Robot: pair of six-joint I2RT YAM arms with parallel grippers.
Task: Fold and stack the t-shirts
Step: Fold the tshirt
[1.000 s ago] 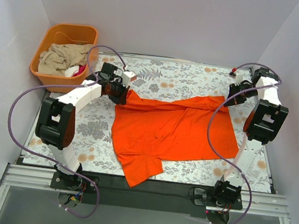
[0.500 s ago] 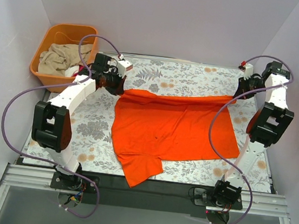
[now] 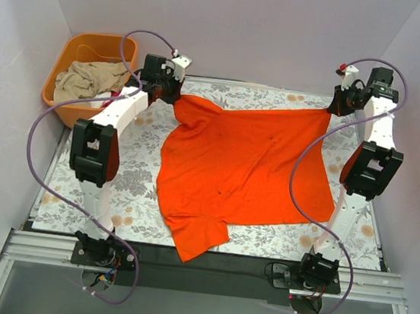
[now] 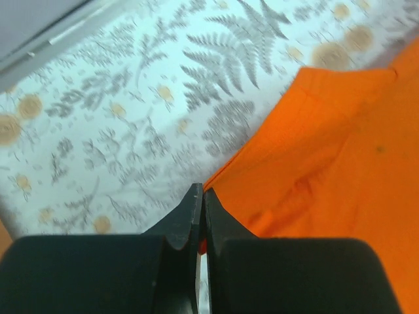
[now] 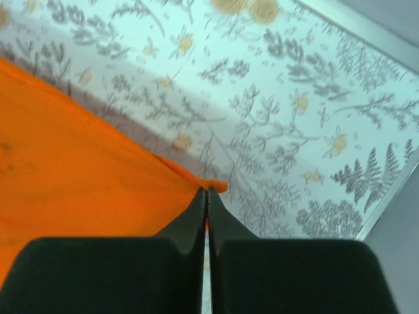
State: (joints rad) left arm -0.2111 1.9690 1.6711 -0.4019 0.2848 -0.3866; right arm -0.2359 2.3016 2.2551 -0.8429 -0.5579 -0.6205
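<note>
Covering the worktop (image 3: 220, 262) was a grey floral tablecloth (image 3: 134, 182), pale walls (image 3: 249, 24) around, rigid orange plastic tub (image 3: 68, 49) far left. Left gripper (image 4: 200, 196) and right gripper (image 5: 207, 191) each pinched a far corner of the orange-red cloth t-shirt (image 3: 239, 168).

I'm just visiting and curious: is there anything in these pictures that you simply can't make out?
- Top view: what lies under the beige cloth in the orange tub. The cloth covers it.
- Left wrist view: how much of the orange t-shirt the left gripper has pinched. The gripper itself blocks the spot.
- Right wrist view: the same for the right gripper.
- Top view: both pinch points are too small to judge.
</note>
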